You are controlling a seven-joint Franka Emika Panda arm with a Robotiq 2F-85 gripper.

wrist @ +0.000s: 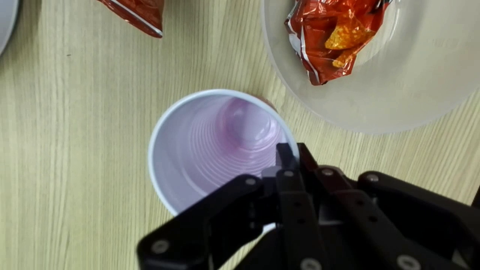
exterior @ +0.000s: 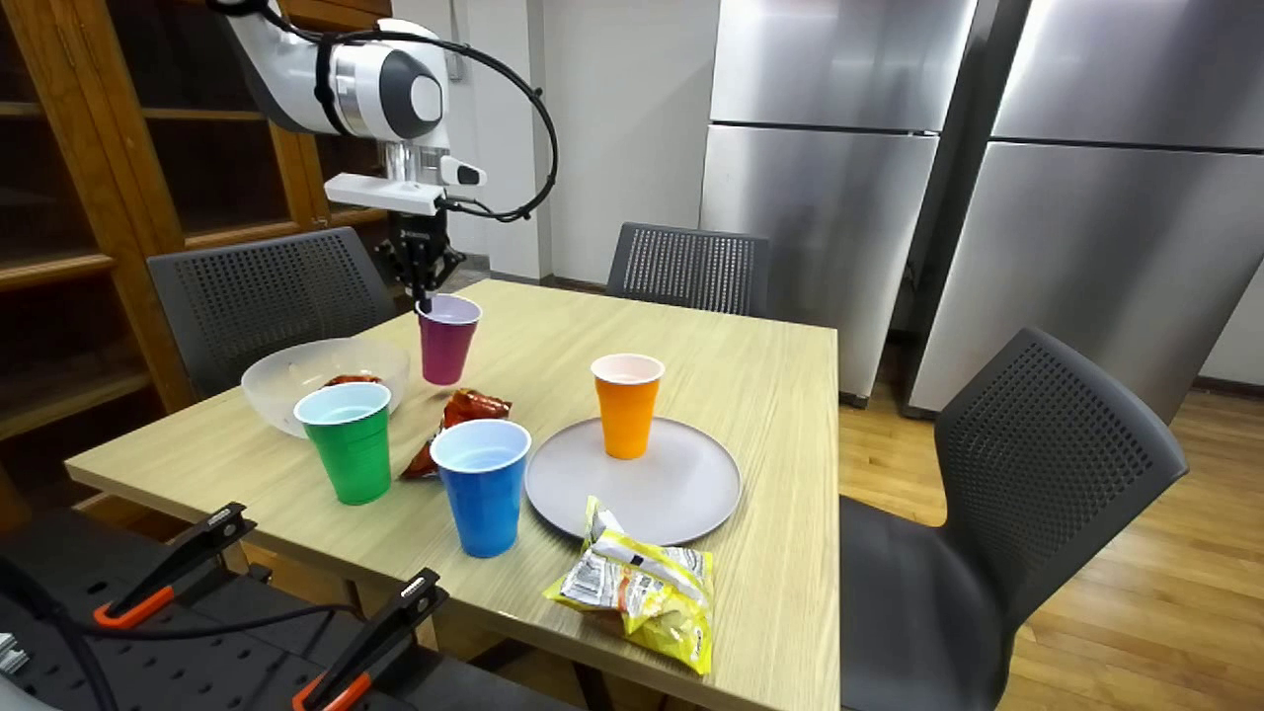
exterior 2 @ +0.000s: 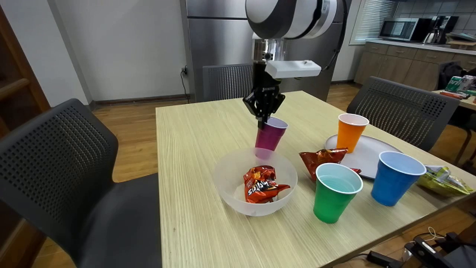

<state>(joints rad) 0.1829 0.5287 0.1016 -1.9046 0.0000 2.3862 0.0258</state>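
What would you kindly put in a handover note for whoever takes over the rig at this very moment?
Fingers: shut on the rim of the purple cup, one inside it and one outside.
Things: the frosted bowl, with a red bag in it, stands on the table beside that cup. Another red bag lies nearby. The orange cup stands on the plate; the green cup and the blue cup stand apart from it.
Done: purple cup gripped.
Left: it is not yet released. Its base is clear of the table.
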